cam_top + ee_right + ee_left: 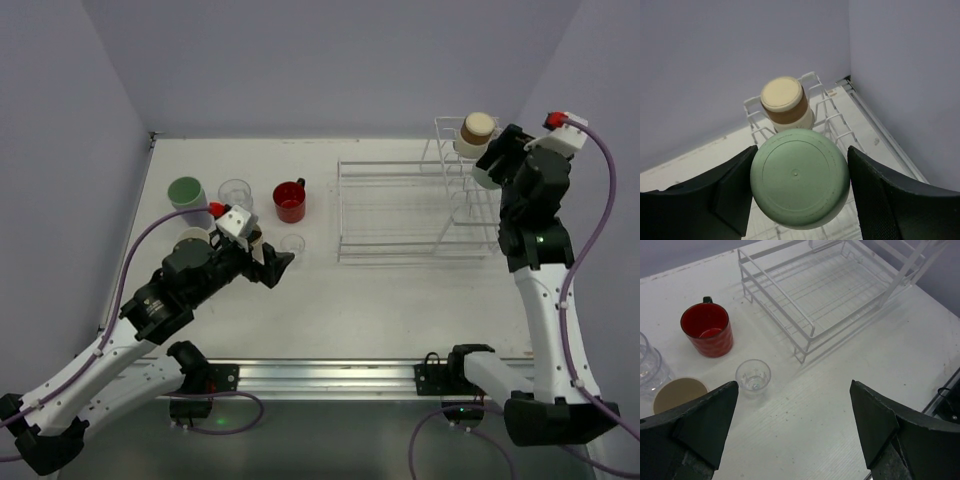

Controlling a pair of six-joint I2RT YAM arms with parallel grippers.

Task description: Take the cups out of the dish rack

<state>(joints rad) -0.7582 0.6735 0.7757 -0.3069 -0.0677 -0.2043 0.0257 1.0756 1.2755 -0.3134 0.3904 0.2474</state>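
Now clenching right fingers (885,200) on upturned pale green plastic cup (799,185), far right corner of tabletop (380,310).
Hovering with left fingers (695,420) released, near small clear glass.

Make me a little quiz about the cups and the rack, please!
1. Where does the red mug stand: in the rack or on the table?
2. True or false: the left tool is open and empty.
3. Pick one. The right tool has its fingers on either side of: A. the red mug, B. the green cup, C. a spoon.

Key: 1. on the table; 2. true; 3. B.
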